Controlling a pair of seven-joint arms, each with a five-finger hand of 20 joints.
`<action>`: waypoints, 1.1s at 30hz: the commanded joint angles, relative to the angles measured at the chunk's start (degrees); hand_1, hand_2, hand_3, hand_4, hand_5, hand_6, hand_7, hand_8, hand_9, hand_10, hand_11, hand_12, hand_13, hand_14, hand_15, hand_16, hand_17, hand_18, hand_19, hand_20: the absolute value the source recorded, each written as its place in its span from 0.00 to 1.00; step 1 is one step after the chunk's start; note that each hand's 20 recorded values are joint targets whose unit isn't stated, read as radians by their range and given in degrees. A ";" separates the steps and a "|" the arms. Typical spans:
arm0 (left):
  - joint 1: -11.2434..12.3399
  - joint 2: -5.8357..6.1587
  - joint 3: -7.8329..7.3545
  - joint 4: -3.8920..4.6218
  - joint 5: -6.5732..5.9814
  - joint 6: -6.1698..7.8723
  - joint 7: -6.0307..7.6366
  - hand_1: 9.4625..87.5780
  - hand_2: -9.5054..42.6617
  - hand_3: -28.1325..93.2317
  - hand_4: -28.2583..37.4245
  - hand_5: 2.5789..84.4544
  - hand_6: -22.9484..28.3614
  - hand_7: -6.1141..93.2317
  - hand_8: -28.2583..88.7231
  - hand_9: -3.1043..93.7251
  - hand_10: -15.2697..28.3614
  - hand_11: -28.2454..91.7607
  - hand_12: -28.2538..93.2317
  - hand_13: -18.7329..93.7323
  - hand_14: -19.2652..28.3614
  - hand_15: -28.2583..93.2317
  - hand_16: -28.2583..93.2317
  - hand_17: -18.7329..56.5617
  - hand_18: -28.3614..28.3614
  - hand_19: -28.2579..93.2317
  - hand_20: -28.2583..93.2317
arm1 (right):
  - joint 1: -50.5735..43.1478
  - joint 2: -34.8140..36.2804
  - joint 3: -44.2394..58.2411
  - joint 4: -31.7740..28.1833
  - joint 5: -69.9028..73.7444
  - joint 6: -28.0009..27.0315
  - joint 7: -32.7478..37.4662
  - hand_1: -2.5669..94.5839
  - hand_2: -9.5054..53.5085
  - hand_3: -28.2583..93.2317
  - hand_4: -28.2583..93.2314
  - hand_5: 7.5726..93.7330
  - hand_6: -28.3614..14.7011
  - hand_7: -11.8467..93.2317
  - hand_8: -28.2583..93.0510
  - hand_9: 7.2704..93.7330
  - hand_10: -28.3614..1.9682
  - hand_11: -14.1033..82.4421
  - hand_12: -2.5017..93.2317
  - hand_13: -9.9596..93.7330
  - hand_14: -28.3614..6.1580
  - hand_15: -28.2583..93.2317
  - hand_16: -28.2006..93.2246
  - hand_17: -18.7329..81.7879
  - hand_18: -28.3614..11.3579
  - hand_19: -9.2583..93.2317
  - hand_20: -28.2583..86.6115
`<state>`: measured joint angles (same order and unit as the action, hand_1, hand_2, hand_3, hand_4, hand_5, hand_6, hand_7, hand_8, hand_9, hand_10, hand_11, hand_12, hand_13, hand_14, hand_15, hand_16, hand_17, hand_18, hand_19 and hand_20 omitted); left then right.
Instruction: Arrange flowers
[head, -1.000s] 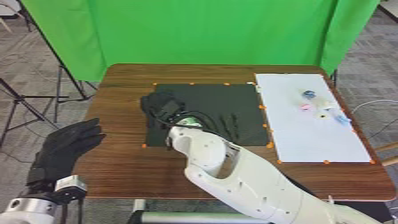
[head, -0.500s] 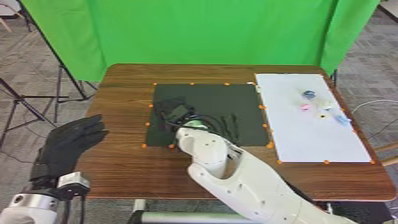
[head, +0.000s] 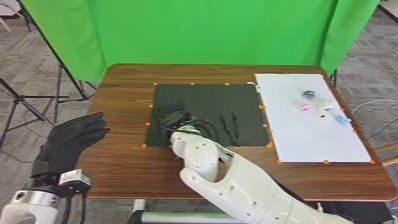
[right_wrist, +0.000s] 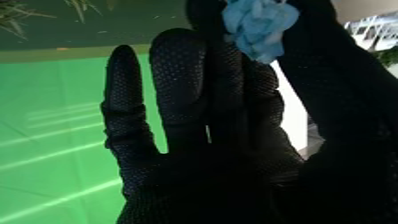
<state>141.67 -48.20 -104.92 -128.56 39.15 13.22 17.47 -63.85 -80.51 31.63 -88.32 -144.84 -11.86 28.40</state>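
Thumb and fingers of the right hand hold a pale-blue flower in a pinch; the remaining fingers reach out nearly straight. In the head view this hand is over the left half of the black mat, left of the frame's middle. Grassy green sprigs lie beyond the fingers in the right wrist view, and two thin dark strips rest on the mat, just right of the hand in the head view. More small blooms, blue and pink among them, sit on the white sheet at the right of the frame. The left hand is at the left edge of the table, fingers extended, holding nothing.

The step looks like placing the held flower near the greenery. The likeliest fault is in the grip: pinched close by its soft petals, the bloom may crumple if squeezed harder, or twist free if the hold loosens early. Those outstretched fingers could snag the sprigs and drag them along. I cannot tell where the flower's stem points, so a poor angle might leave it tipping over on release.
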 joint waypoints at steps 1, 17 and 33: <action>0.69 0.08 -0.21 -0.14 0.34 -0.23 -0.30 0.24 0.27 0.89 0.19 0.52 0.71 0.23 0.16 0.42 0.85 0.52 0.31 0.39 1.00 0.76 0.11 0.13 0.91 0.73 0.33 | 0.53 0.21 0.49 -0.50 -2.04 0.18 -0.35 0.43 0.00 0.87 0.00 0.54 0.58 0.61 0.25 0.70 0.51 0.59 0.26 0.65 0.54 0.85 0.44 0.36 0.14 0.82 0.49; 0.62 -0.66 -0.30 -0.13 0.80 -0.92 -0.91 0.24 0.26 0.89 0.19 0.52 0.71 0.24 0.16 0.42 0.85 0.52 0.31 0.39 1.00 0.76 0.11 0.13 0.91 0.73 0.33 | 0.93 0.06 0.38 -2.42 0.07 -3.77 0.82 0.38 0.00 0.91 0.00 0.48 0.49 0.60 0.06 0.55 0.37 0.67 0.25 0.59 0.42 0.88 0.43 0.33 0.06 0.81 0.50; 10.43 -0.99 -4.23 -3.35 -0.88 3.10 2.81 0.24 0.26 0.89 0.19 0.52 0.71 0.24 0.16 0.42 0.85 0.52 0.31 0.39 1.00 0.76 0.11 0.13 0.91 0.73 0.33 | 8.72 7.11 -2.28 -10.49 9.08 -5.31 -0.04 0.37 0.00 0.91 0.00 0.47 0.47 0.59 0.07 0.52 0.31 0.66 0.24 0.56 0.38 0.89 0.41 0.32 0.03 0.80 0.51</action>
<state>146.28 -48.47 -107.77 -130.11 39.29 13.76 18.16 -59.64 -77.31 27.94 -92.90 -141.72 -14.74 29.43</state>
